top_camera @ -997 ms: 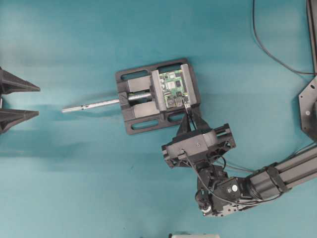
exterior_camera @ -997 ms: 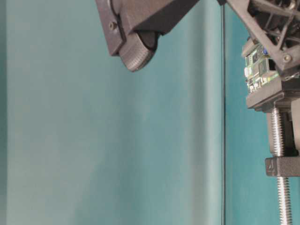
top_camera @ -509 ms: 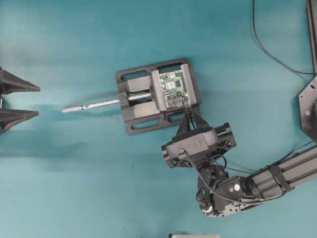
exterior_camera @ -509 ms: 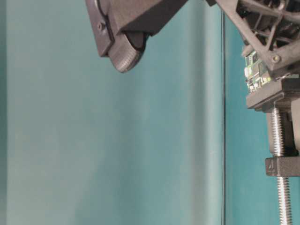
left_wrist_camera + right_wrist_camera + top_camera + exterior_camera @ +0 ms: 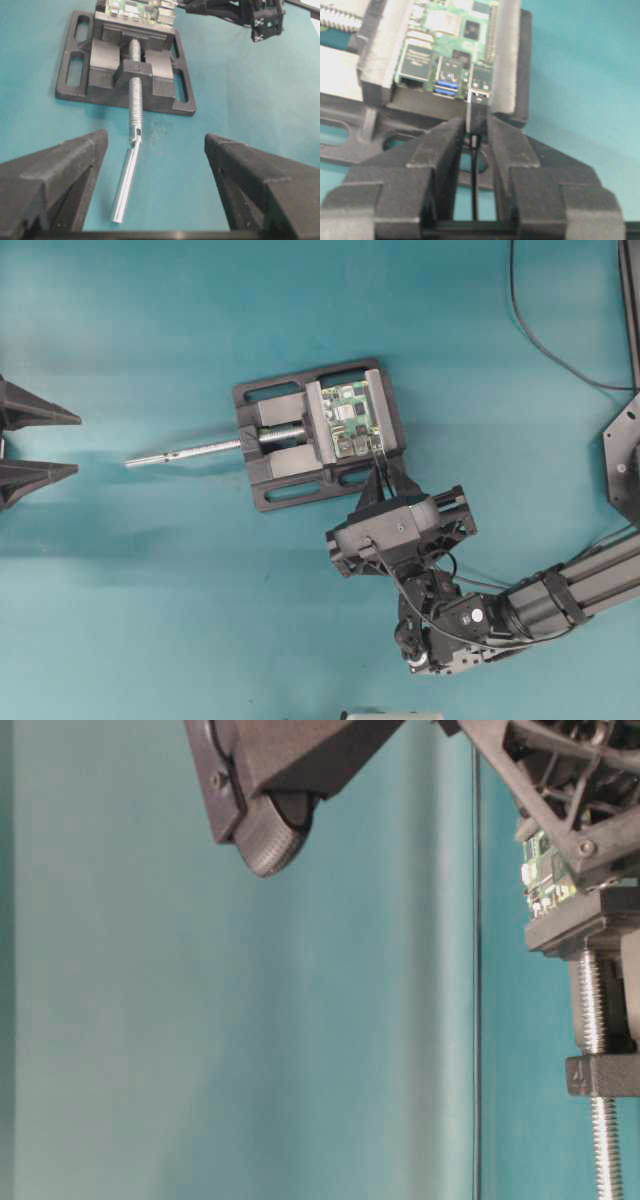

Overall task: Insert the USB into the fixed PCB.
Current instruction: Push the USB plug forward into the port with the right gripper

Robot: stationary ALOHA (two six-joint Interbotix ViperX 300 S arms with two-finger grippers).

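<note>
Teal tabletop everywhere. From overhead, the black vise is clamping the fixed PCB so it can't slide while the right gripper is working at its near edge; the left gripper is parked wide open, well apart. The right wrist view is showing that gripper pinching the USB, its silvery tip sitting right at a port, probably lining up for the push.

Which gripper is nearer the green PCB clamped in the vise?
Right. The right gripper is at the PCB edge, shut on the USB plug at its ports. The left gripper sits open far out beyond the vise screw's free end.
</note>
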